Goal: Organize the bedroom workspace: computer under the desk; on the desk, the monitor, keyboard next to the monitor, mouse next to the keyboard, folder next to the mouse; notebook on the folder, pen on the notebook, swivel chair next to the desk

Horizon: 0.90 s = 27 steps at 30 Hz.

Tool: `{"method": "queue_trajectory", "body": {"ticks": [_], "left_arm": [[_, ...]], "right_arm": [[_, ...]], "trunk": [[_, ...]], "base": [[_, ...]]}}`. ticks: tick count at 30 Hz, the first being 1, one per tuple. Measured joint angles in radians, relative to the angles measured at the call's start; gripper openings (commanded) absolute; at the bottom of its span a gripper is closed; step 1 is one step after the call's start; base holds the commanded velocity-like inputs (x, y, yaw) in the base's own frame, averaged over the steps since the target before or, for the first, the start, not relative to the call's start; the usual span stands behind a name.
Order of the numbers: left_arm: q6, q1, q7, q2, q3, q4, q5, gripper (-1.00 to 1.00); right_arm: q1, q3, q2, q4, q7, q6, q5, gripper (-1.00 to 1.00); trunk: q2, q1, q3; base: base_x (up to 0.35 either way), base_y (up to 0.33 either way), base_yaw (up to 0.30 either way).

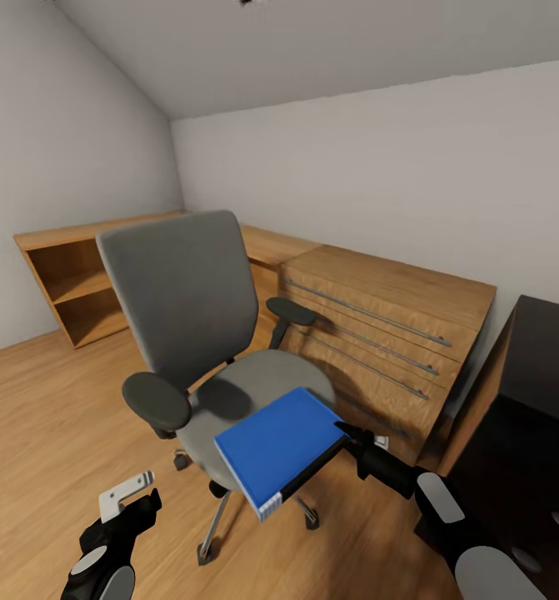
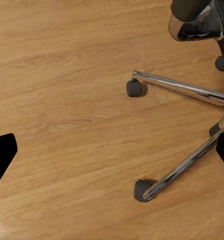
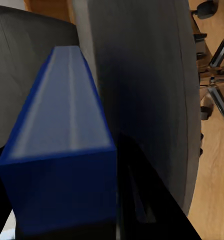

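Observation:
The grey swivel chair (image 1: 183, 292) stands in the middle of the wood floor, its back toward the left wall. The bright blue folder (image 1: 279, 446) hangs tilted over the seat's front right edge, white page edges at its low corner. My right gripper (image 1: 346, 439) is shut on the folder's right edge. In the right wrist view the folder's spine (image 3: 61, 140) sits between the jaws, with the chair seat (image 3: 142, 75) behind it. My left gripper (image 1: 133, 500) hangs open low at the left, apart from the chair. Below my left gripper (image 2: 113, 155) are the chrome base legs (image 2: 182, 90) and casters.
An oak dresser (image 1: 387, 333) with long metal handles stands close behind the chair on the right. Low oak shelves (image 1: 79, 283) run along the left wall. A black-topped piece of furniture (image 1: 546, 350) fills the right edge; I cannot tell whether it is the desk. Bare floor (image 1: 54, 417) lies to the left.

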Motion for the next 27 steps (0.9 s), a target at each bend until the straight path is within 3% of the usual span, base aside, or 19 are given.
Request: {"method": "queue_trajectory", "body": {"ticks": [6,21,27], "left_arm": [[0.000,0.000,0.000,0.000,0.001,0.000,0.000,1.00],[-0.002,0.000,0.000,0.000,0.001,0.001,-0.004,1.00],[-0.002,0.000,0.000,0.000,0.002,0.000,-0.005,1.00]], "right_arm": [[0.000,-0.001,0.001,-0.020,0.001,0.001,-0.001,-1.00],[0.001,-0.004,0.001,-0.073,0.003,-0.006,0.002,-1.00],[0.004,-0.004,0.002,-0.123,0.004,-0.072,0.003,-1.00]], "trunk": [[0.042,-0.023,0.019],[0.147,-0.080,0.066],[0.189,-0.103,0.085]], "base": [[-0.127,0.000,0.000],[-0.323,-0.021,0.000],[-0.204,-0.072,0.000]]}}
